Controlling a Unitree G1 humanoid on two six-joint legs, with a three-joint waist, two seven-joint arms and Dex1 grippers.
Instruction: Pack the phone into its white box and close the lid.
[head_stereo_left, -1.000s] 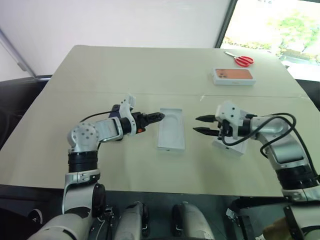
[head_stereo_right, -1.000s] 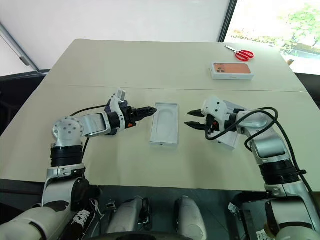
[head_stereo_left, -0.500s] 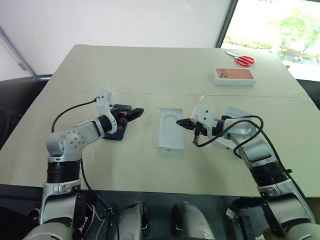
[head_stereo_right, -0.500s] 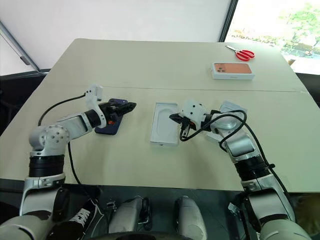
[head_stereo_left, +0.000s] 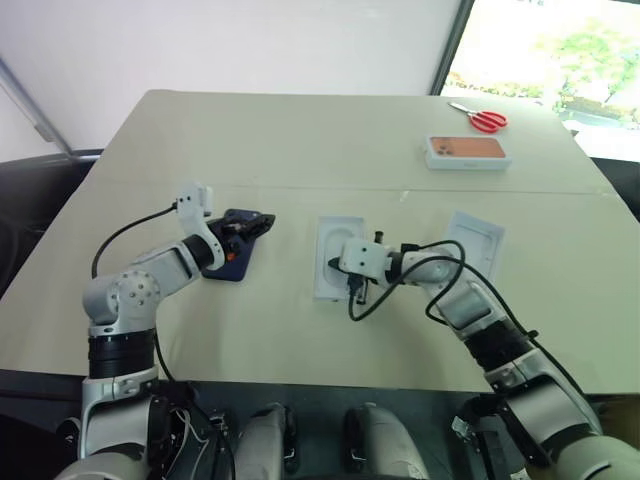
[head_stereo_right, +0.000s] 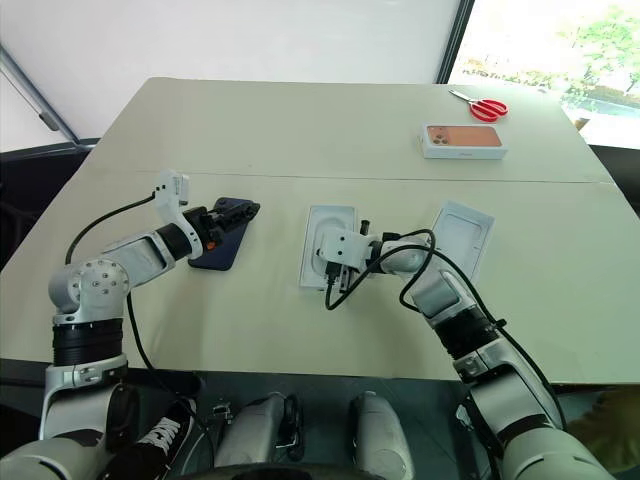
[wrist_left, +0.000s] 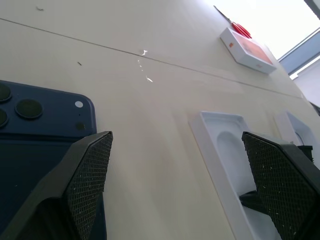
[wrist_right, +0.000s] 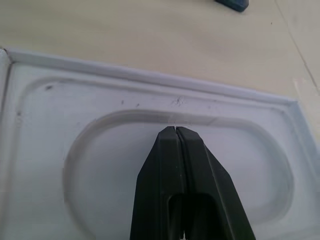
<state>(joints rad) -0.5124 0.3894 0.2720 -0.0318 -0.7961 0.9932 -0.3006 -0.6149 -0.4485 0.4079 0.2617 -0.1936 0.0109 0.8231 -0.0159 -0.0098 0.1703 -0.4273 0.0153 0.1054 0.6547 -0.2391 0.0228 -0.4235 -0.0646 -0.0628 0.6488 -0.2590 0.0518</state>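
The right gripper has swung left and closed empty, tips pressing into the insert in the middle white box, maybe to lift it out; left gripper, wide open, has drawn back over the phone lying left; lid unidentifiable

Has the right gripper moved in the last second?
Yes. The right gripper, shut, has swung toward the robot's left and down, from beside the white tray to over its recess.
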